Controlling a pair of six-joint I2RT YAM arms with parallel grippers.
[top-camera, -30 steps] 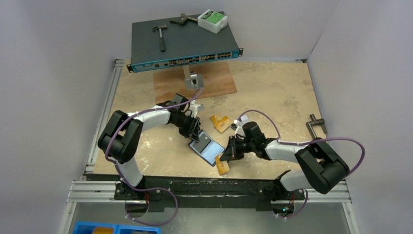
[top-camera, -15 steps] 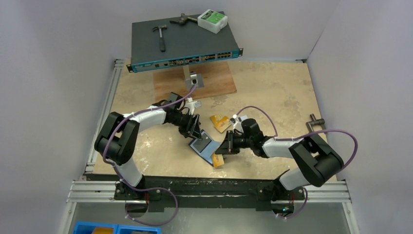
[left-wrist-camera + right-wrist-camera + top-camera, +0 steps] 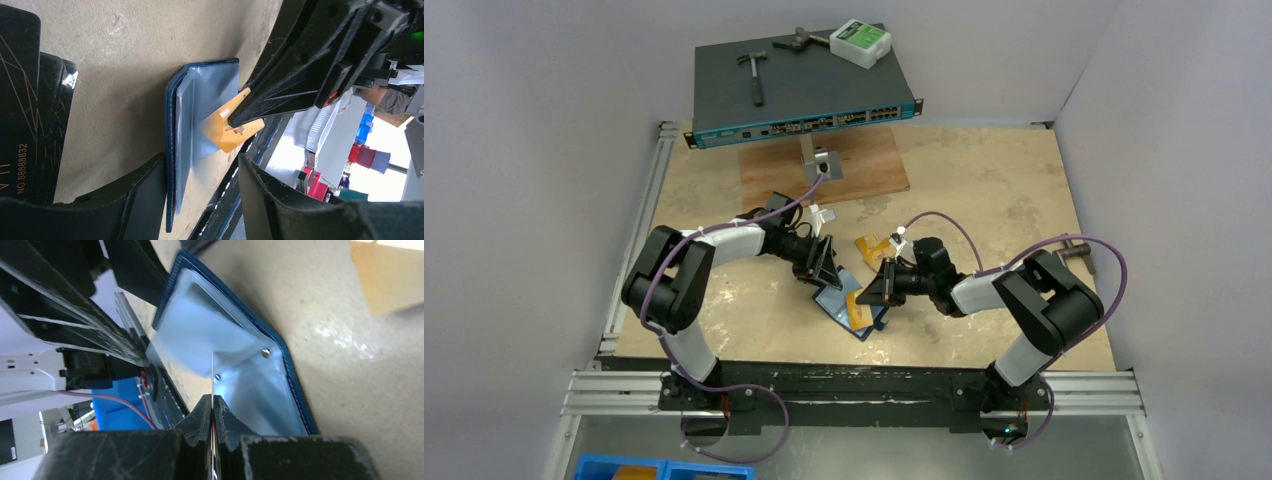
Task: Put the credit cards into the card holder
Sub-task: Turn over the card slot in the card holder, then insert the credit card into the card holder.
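Orange card (image 3: pixel 227 127) was clamped in your right gripper (image 3: pixel 235 120) at the open card holder (image 3: pixel 200 95), between the parted fingers (image 3: pixel 135 200) of your left gripper (image 3: pixel 202 170), and you needed its edge level with the pocket mouth.

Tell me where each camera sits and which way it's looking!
Top camera: high behind the arms, looking down on the beige table; both arms show, the left gripper and right gripper meeting at the dark navy-blue folding card holder.
Left wrist camera: on the left arm, looking past its open black fingers at the holder.
Right wrist camera: on the right arm, looking past its shut fingers at the holder, pinching an orange-gold credit card.
Shared: both wrist views show the holder and card.
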